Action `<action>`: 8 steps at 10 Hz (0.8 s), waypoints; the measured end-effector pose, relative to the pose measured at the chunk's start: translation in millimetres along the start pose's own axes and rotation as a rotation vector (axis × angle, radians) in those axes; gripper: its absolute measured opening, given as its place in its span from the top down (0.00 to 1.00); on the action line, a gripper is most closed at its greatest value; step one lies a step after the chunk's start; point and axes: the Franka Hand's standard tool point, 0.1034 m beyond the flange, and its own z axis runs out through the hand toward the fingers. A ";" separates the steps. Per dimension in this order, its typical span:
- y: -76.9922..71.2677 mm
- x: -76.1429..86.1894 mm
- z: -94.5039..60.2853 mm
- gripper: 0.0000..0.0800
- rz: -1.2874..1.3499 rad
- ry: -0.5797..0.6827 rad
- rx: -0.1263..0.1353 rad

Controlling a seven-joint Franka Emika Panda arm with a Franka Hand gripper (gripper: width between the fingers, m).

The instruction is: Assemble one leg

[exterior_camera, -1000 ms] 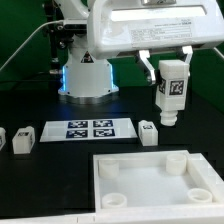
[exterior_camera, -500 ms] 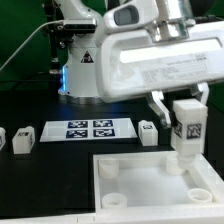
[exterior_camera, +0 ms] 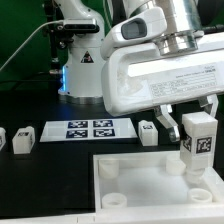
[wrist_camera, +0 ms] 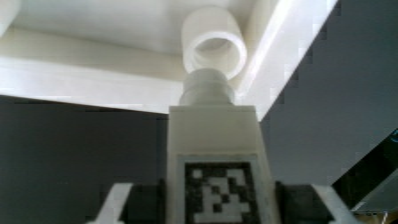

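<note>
One white plastic leg (exterior_camera: 197,143) is clamped in the jaws and held upright, tag face toward the exterior camera. It is a boxy square-section post, smooth and matte, with a square black-and-white tag on its face and a narrower rounded peg at the lower end. The jaws are closed on its upper part. In the wrist view the pale fingers (wrist_camera: 121,205) flank the leg (wrist_camera: 217,140) on either side of the tag.

The leg hangs over the square tray (exterior_camera: 140,185), on the exterior view's right side, with the peg low near the right-hand sockets. Cannot tell if it touches the tray. In the wrist view the peg tip lies just beside a round socket (wrist_camera: 217,42) and roughly in line with it. Whether it has entered is unclear.

The tray is white plastic, flat-floored with a raised rim and round collar sockets at the corners. The desk (exterior_camera: 40,185) is black and matte.

The marker board (exterior_camera: 88,129) is thin, flat and white, with four tags. It lies behind the tray.

Three small white blocks sit on the desk:
- a right block (exterior_camera: 148,132), just beside the marker board on the exterior view's right
- a left block (exterior_camera: 22,140), on the board's other side
- an edge block (exterior_camera: 2,137), at the frame edge

The arm has white rounded shells, and the wrist points down at a tilt. The bulky hand housing (exterior_camera: 165,75) fills the upper right of the exterior view. The arm base (exterior_camera: 82,70) stands at the back with a blue glow at its foot.
</note>
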 end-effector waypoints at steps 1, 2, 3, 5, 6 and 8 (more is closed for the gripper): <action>0.0 -1.7 2.7 0.63 0.001 -0.004 0.001; -1.6 -4.2 7.5 0.63 0.002 -0.010 0.005; -2.5 -7.4 11.8 0.63 0.003 -0.013 0.007; -4.7 -12.7 17.6 0.63 0.003 -0.018 0.009; -5.6 -12.1 18.2 0.63 0.002 -0.011 0.009; -5.8 -11.0 20.1 0.63 0.002 0.008 0.005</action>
